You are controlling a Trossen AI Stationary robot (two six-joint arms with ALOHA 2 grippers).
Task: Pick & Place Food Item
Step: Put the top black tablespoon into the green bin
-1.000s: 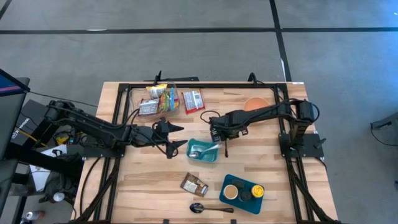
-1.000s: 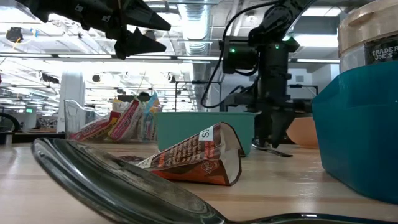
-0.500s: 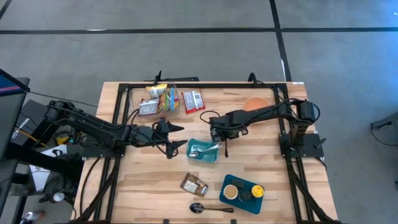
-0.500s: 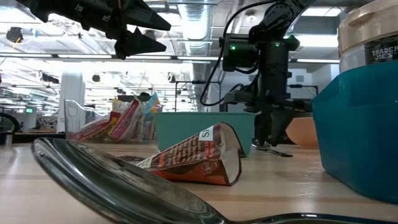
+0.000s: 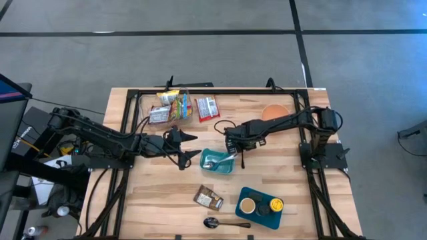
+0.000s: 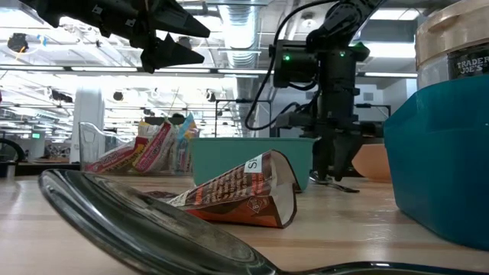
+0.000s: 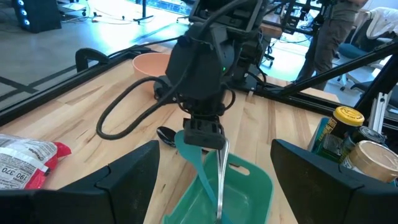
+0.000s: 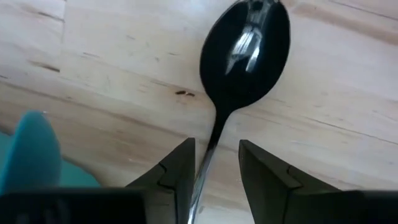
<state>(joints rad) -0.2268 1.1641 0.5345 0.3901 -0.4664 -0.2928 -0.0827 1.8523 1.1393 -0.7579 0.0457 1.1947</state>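
My right gripper (image 5: 233, 148) points down at the right end of the teal container (image 5: 215, 165). It is open, with its fingers on either side of a metal spoon's handle. The spoon's bowl (image 8: 249, 43) lies on the wood just beyond the container. In the left wrist view another spoon's silvery handle (image 7: 221, 177) slants from under that gripper into the container. My left gripper (image 5: 192, 152) hangs open in the air left of the container, holding nothing. Food packets stand in a clear bin (image 5: 172, 105) at the far left. A red packet (image 5: 207, 108) and a brown packet (image 5: 208, 198) lie flat on the table. My right gripper comes from above with one finger on each side of the spoon's handle (image 8: 208, 149), which runs along the gap. Bare wood shows between the handle and one finger (image 8: 264, 171). Whether the other finger (image 8: 177, 171) touches the handle, I cannot tell.
An orange bowl (image 5: 273, 111) sits at the far right. A blue tray (image 5: 261, 205) with jars stands near the front right. Another spoon (image 5: 217, 223) lies along the near edge. Black frame rails (image 5: 127, 127) border both sides of the table.
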